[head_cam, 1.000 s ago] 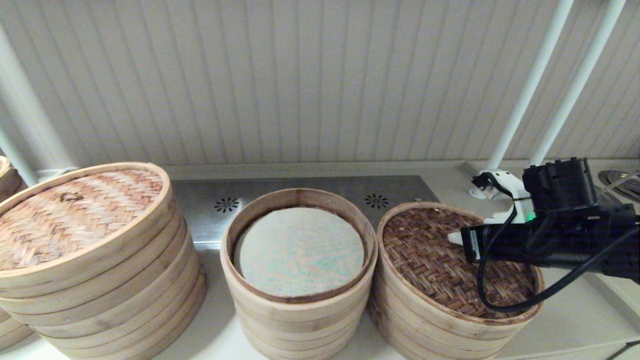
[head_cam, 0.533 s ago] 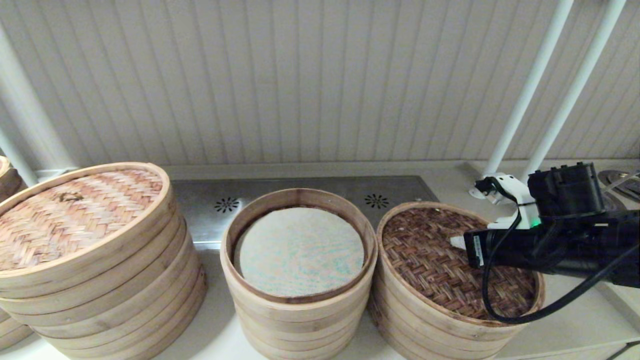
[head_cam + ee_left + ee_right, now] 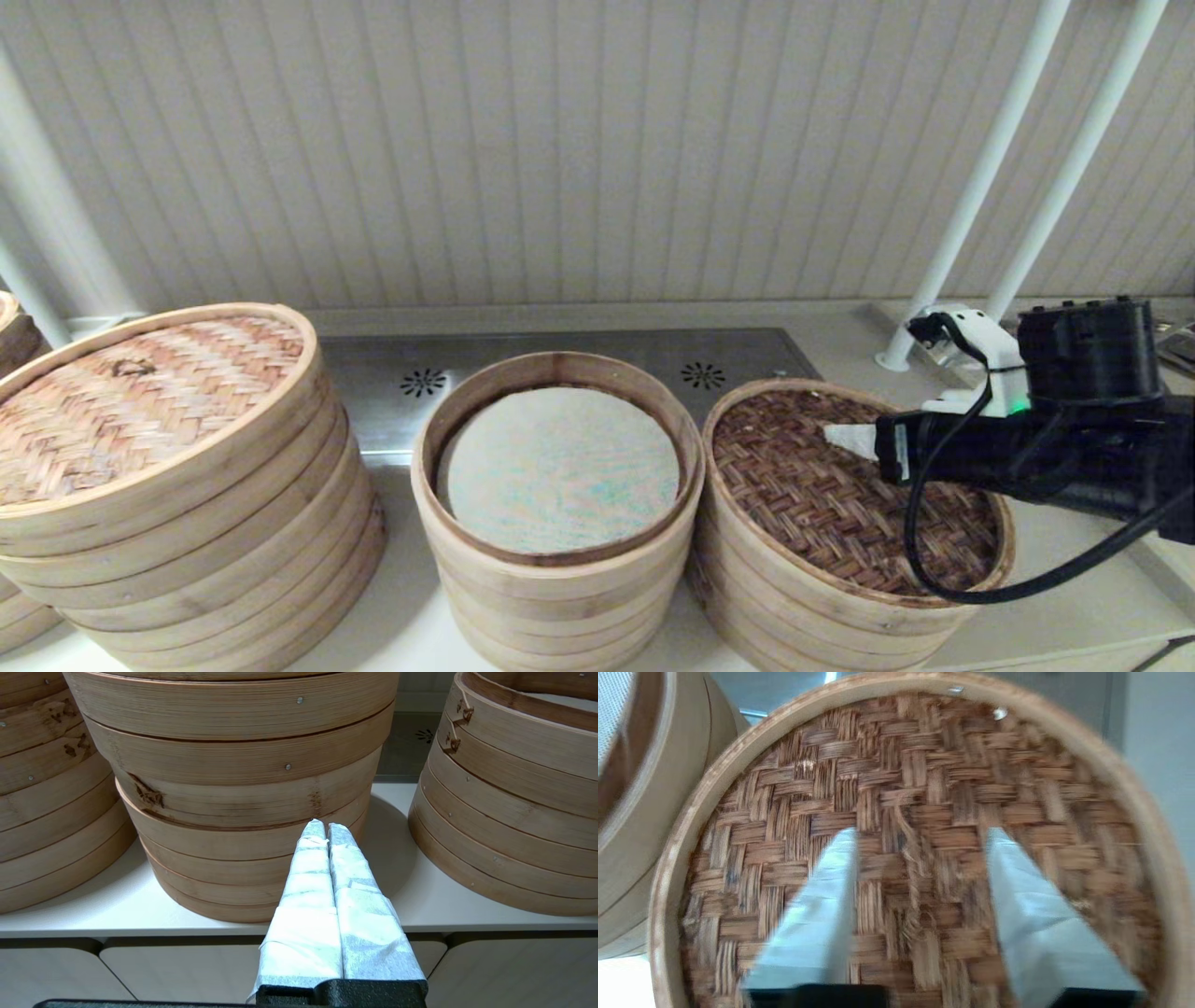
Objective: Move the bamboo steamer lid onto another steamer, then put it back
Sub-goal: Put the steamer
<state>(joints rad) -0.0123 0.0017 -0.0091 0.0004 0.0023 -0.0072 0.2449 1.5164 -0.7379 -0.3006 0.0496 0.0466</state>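
The bamboo steamer lid (image 3: 812, 504), dark brown herringbone weave in a pale hoop, lies on the right-hand stack of rings. My right gripper (image 3: 840, 437) hovers open just above it, reaching in from the right. In the right wrist view its gripper (image 3: 920, 833) has both white-wrapped fingers spread over the lid (image 3: 924, 765), nothing between them. The other steamer (image 3: 560, 364), with a dark-stained inner rim and grey-beige liner, stands uncovered in the middle, touching the right stack. My left gripper (image 3: 325, 826) is shut, parked low before the counter edge.
The widest stack (image 3: 187, 485) with a tan knot-handled lid (image 3: 140, 392) stands at the left, one more stack (image 3: 9, 336) beyond it. A steel vented panel (image 3: 420, 381) lies behind. Two white poles (image 3: 971, 187) rise at the back right. The counter's front edge (image 3: 140, 928) is near.
My right arm has risen a little and its wrist has drawn back to the right, fingers still open. The lid has stayed on the right stack.
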